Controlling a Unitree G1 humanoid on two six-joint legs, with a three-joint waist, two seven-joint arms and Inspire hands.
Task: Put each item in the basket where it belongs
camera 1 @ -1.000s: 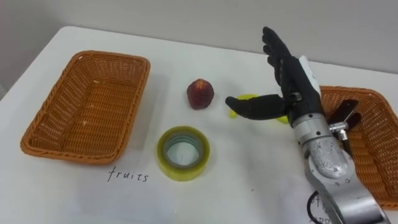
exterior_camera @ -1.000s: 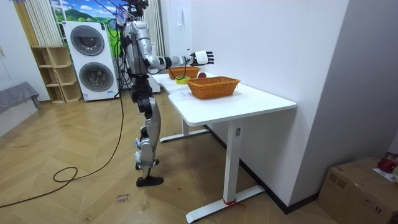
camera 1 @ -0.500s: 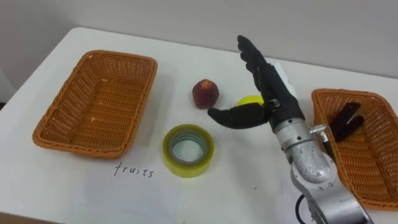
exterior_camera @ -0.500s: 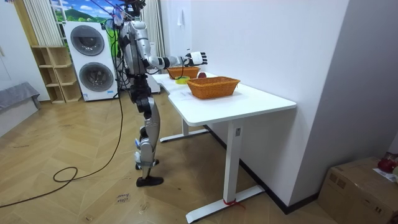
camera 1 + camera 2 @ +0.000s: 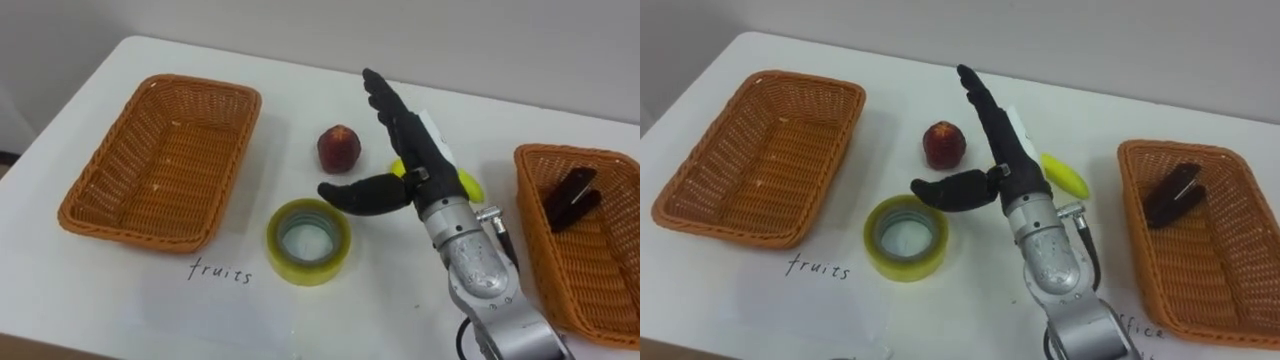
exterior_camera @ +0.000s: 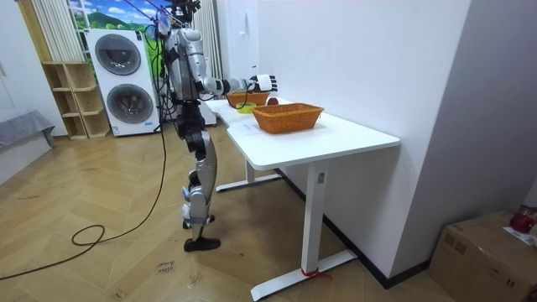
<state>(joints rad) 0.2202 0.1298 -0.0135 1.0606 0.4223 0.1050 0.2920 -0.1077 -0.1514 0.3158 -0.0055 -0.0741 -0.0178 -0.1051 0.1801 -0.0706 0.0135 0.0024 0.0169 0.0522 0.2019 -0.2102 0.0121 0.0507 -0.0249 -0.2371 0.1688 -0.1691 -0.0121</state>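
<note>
Right hand (image 5: 418,165) poised over the table, fingers straight, thumb spread wide, gripping nothing.
Red fruit (image 5: 339,148) just left of its fingers, yellow fruit (image 5: 466,184) tucked behind the palm, tape roll (image 5: 308,240) right under the thumb.

We see a round red fruit (image 5: 339,148) and a yellow fruit (image 5: 1064,174) lying mid-table, with a roll of yellowish tape (image 5: 308,240) flat just in front of them. The left wicker basket (image 5: 160,160) is empty; the right basket (image 5: 590,270) holds a dark clip-like item (image 5: 572,195).
</note>
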